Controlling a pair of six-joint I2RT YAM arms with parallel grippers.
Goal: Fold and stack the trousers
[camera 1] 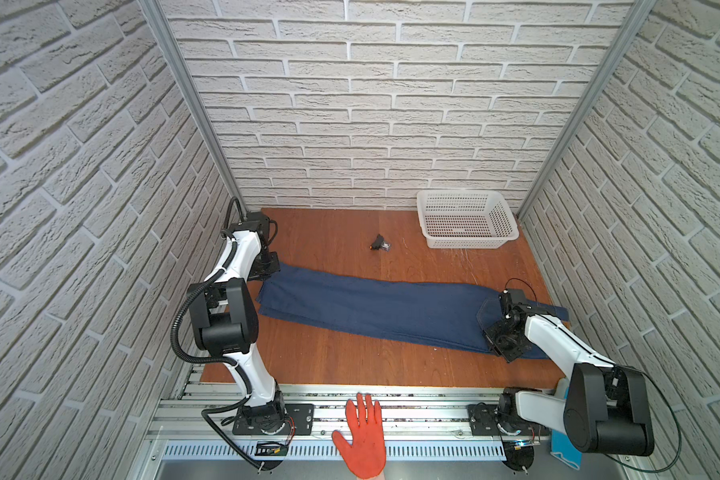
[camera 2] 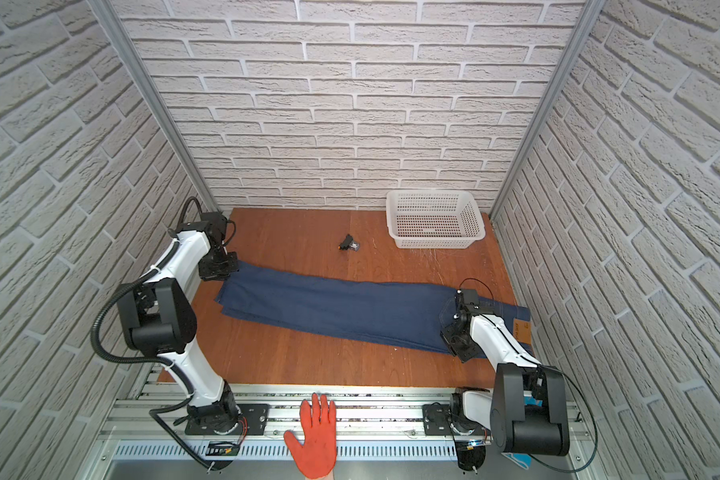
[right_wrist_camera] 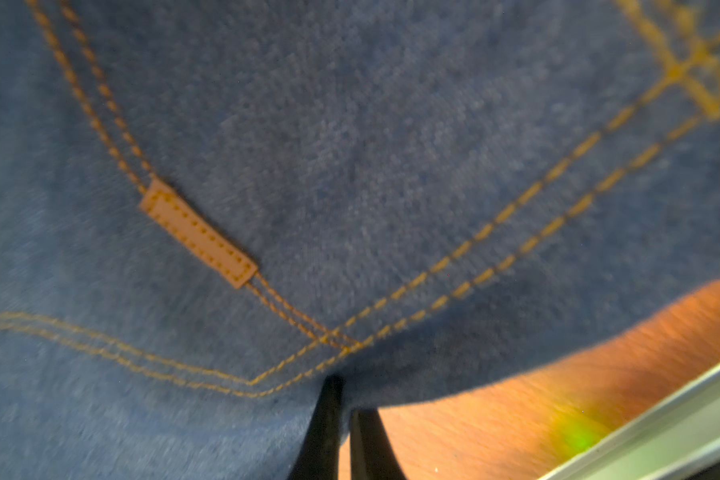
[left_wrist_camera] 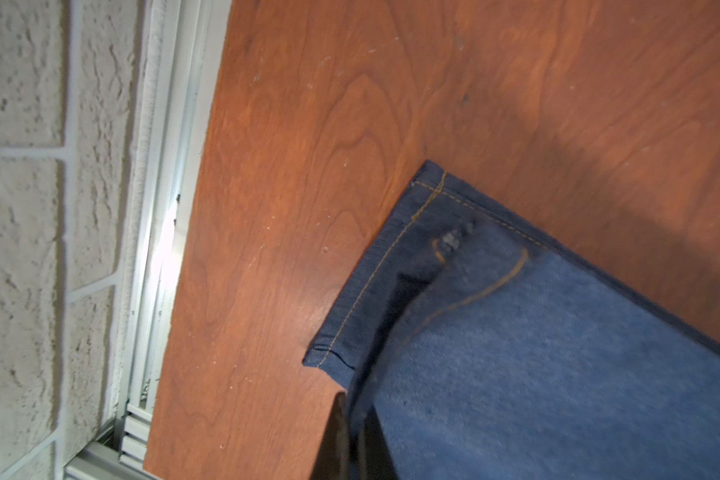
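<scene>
Top views, both, checked against the two wrist views; items listed by size.

1. Wooden table [camera 1: 329,365], reddish brown, walled in by pale brick panels.
2. Trousers [camera 1: 371,307] [camera 2: 337,303]: dark blue denim, lying flat and stretched out lengthwise across the middle of the table. The legs are stacked one on the other, with the hems at the left and the waist at the right.
3. White perforated basket [camera 1: 462,240], far right corner, well apart from the denim.
4. Orange glove [camera 1: 362,436], spread flat on the front metal rail between the two arm bases.
5. Left gripper [camera 1: 267,277] [left_wrist_camera: 356,436], at the far corner of the hem end. Its jaws are pressed together, with a blurred fold of cloth caught between them.
6. Right gripper [camera 1: 503,355] [right_wrist_camera: 346,415], at the near edge of the seat, close to the pocket stitching. Its jaws are all but closed on the cloth's edge.
7. Tan waist patch [camera 2: 521,330], beside the right arm.
8. Small black object [camera 1: 380,243], lying alone beyond the trousers; too small to identify.
9. Tan stitched tab [right_wrist_camera: 198,232], on a pocket seam.
</scene>
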